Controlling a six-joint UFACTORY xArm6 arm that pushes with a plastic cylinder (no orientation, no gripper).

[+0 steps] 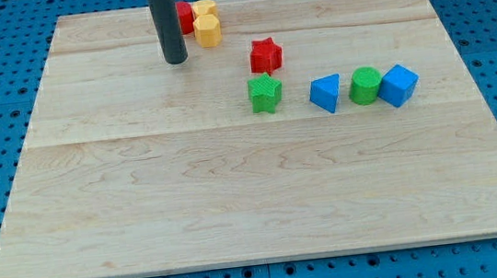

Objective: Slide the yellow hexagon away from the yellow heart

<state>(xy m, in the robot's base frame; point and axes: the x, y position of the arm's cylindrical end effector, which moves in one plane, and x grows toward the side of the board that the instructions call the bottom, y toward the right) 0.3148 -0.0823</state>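
Sitting near the top of the frame, a little left of centre, the yellow hexagon (207, 29) rests on the wooden board (236, 196) with the yellow heart (205, 8) directly above it in the view, the 2 touching or very nearly so. A red block (185, 16) lies just left of that pair; my rod hides part of it, but I can make out that it is a cylinder.

My rod comes down from the top edge, close to upright, and my tip (175, 61) stands on the board just left of and slightly below the yellow hexagon, with a narrow gap between them. There is no pincer on this arm, only the bare rod, so nothing is grasped, and the tip touches no block that I can see.

Further out, a red star (266, 56) lies right of and below the hexagon, with a green star (265, 93) just beneath it. To the right of these runs a row of 3: a blue triangular block (325, 93), a green cylinder (365, 85) and a blue block (398, 84), the last 2 touching.
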